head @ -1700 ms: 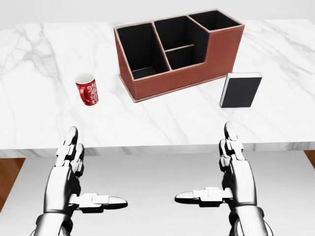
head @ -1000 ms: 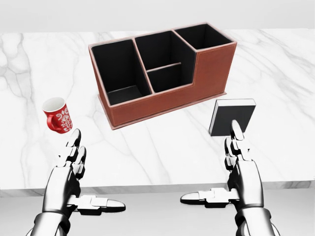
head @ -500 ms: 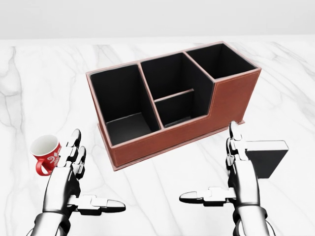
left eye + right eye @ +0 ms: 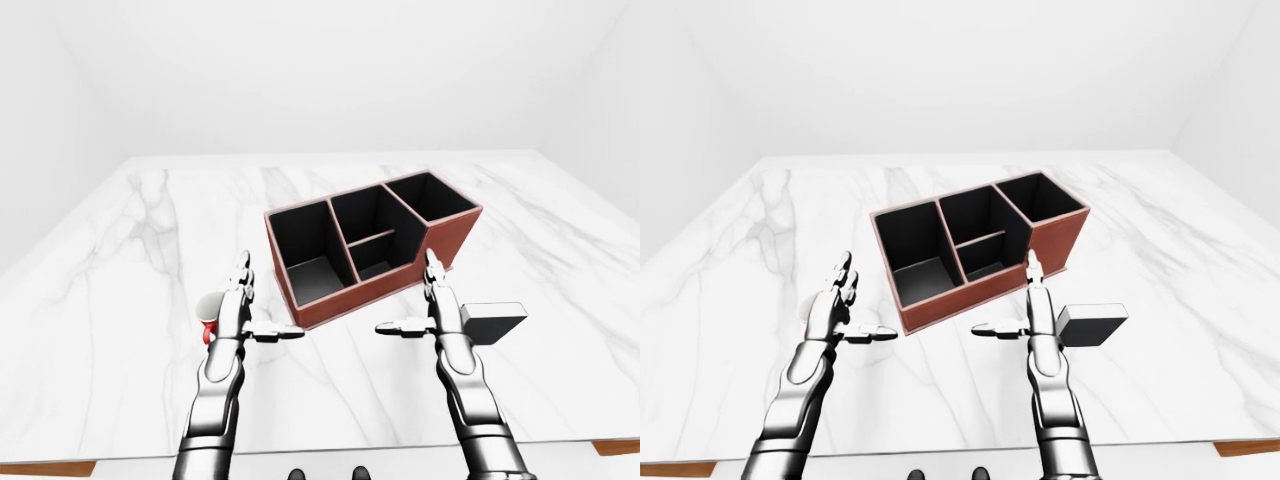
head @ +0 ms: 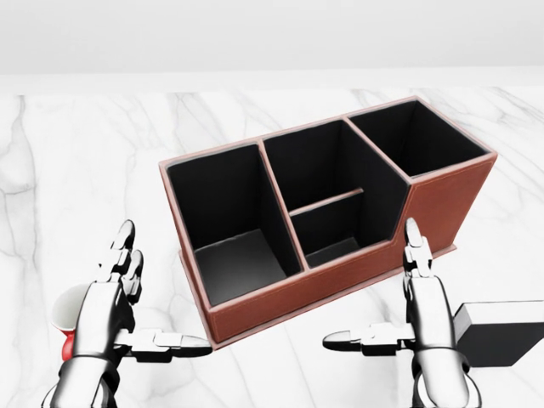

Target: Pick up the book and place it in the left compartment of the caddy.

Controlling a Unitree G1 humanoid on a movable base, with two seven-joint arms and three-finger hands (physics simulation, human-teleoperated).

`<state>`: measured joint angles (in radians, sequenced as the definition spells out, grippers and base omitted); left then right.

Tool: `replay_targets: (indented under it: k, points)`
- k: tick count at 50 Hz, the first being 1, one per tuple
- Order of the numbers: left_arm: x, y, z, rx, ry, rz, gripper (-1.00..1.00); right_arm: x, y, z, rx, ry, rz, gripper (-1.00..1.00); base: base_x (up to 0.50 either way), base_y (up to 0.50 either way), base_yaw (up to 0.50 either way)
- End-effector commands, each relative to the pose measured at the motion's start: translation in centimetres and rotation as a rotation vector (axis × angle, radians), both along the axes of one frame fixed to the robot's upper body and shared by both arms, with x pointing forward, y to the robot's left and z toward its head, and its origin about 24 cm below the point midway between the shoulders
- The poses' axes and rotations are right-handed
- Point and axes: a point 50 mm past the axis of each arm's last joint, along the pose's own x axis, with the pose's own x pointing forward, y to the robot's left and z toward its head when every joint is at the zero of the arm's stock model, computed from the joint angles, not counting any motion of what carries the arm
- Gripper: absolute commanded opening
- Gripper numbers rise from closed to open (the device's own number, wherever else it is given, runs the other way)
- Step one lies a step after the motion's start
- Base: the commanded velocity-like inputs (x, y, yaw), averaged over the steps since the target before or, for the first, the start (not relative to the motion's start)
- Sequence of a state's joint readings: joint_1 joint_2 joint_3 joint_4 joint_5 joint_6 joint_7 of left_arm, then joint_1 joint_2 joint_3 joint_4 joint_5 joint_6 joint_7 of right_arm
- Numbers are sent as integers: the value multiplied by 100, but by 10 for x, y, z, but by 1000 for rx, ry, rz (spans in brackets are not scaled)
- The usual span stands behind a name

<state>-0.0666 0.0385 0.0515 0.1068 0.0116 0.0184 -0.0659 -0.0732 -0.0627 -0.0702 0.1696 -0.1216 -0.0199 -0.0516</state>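
Book (image 4: 497, 321) beside spread right hand (image 4: 440, 312), caddy (image 5: 340, 225) above, red mug (image 5: 61, 327) behind spread left hand (image 5: 106, 310)

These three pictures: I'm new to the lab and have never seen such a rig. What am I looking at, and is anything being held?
They are simulator renders from cameras on a humanoid robot's head, looking out over its own arms: one head view and two eye views that show nearly the same scene. The silver shapes are its hands, the left hand and the right hand. Both are open and hold nothing. On the white marble table stands a brown caddy with black compartments. A black book lies just right of the right hand. A red and white cup sits partly hidden behind the left hand.
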Motion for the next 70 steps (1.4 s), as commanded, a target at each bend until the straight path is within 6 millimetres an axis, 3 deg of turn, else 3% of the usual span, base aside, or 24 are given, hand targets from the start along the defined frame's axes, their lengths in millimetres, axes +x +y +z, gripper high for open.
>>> replay_targets:
  k: [1,4,6,14,25,30,37,42,47,63,70]
  points:
    - [8,12,3,-14,29,29,100,5,-24,24,-153,-3,4,100,0,0,0]
    - [10,19,10,-25,8,41,100,10,-27,38,-256,-37,16,100,0,0,0]
    - [11,25,16,-26,-15,46,100,11,-27,65,-338,-122,66,100,0,0,0]
    - [14,37,24,-48,-42,46,100,26,-30,110,-620,-161,205,100,0,0,0]
    - [0,36,42,-73,-135,-13,100,35,-33,119,-1072,136,388,100,0,0,0]
    - [-1,33,40,-83,-127,-42,100,34,-55,112,-1258,289,270,100,0,0,0]
    - [0,37,43,-93,-141,-54,100,16,-77,133,-1437,342,58,100,0,0,0]
    - [4,36,37,-103,-113,-58,100,0,-83,120,-1462,419,13,100,0,0,0]
    - [4,33,34,-98,-100,-71,100,-3,-93,104,-1427,504,19,100,0,0,0]
    - [7,32,29,-94,-73,-73,100,9,-89,51,-1335,661,210,100,0,0,0]
    - [8,32,27,-93,-65,-73,100,19,-87,46,-1327,673,254,100,0,0,0]
